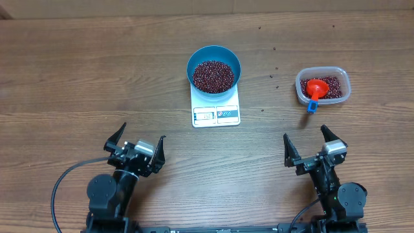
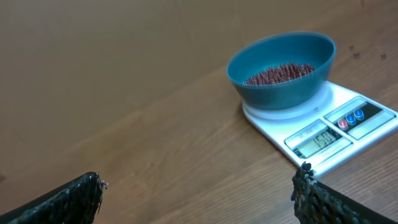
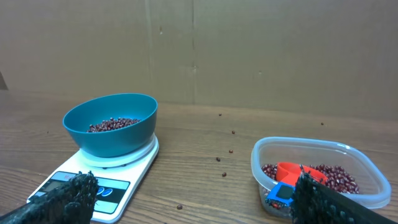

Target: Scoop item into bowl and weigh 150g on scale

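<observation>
Mid tabletop [image 1: 77,77], blue bowl [image 1: 194,61] of red-brown beans [image 1: 213,76] sitting on white scale [image 1: 216,111], clear tub [image 1: 301,91] with red scoop [image 1: 316,87] well right, left hand [image 1: 143,132] and right hand [image 1: 304,132] released, empty.

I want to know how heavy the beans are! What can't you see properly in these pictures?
Number on the scale: too small overhead, blurred in the left wrist view, partly behind the right gripper in the right wrist view.
Red scoop: partly hidden by that gripper, right wrist view.
Bottom of the bowl: covered by beans in every view.
</observation>
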Available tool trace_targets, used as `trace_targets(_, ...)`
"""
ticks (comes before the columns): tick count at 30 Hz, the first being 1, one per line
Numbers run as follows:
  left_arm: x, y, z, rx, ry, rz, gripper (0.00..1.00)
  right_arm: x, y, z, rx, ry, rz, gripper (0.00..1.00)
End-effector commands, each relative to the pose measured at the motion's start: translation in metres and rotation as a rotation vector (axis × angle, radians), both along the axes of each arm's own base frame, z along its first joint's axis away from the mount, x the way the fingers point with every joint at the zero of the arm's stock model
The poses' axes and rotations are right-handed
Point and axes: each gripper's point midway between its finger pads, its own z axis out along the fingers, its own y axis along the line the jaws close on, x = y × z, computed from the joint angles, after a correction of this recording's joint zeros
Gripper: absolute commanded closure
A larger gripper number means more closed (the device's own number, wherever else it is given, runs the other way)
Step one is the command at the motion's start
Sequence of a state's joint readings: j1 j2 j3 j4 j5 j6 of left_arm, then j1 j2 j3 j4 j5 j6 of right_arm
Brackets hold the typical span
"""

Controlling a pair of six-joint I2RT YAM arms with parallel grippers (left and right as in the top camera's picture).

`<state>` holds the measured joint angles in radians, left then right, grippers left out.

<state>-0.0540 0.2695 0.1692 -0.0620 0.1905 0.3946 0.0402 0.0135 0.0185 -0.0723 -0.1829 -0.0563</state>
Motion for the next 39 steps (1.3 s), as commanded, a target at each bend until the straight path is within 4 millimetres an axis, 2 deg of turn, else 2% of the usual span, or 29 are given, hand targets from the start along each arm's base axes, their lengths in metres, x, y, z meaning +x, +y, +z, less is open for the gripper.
trace_targets(1,-0.004,0.000,-0.004,-0.037,-0.039,0.002,0.00,0.000,0.000,-0.002,0.003,-0.003,-0.002,0.00)
trace_targets(21,-0.012,0.001,-0.019,-0.085,-0.084,0.008,0.00,0.000,0.000,-0.002,0.003,-0.003,-0.002,0.00)
trace_targets(25,-0.012,0.001,-0.019,-0.151,-0.069,0.015,0.00,0.000,0.000,-0.002,0.003,-0.003,-0.002,0.00)
trace_targets(39,-0.012,0.001,-0.019,-0.149,-0.067,0.015,0.01,0.000,0.000,-0.002,0.003,-0.003,-0.002,0.00)
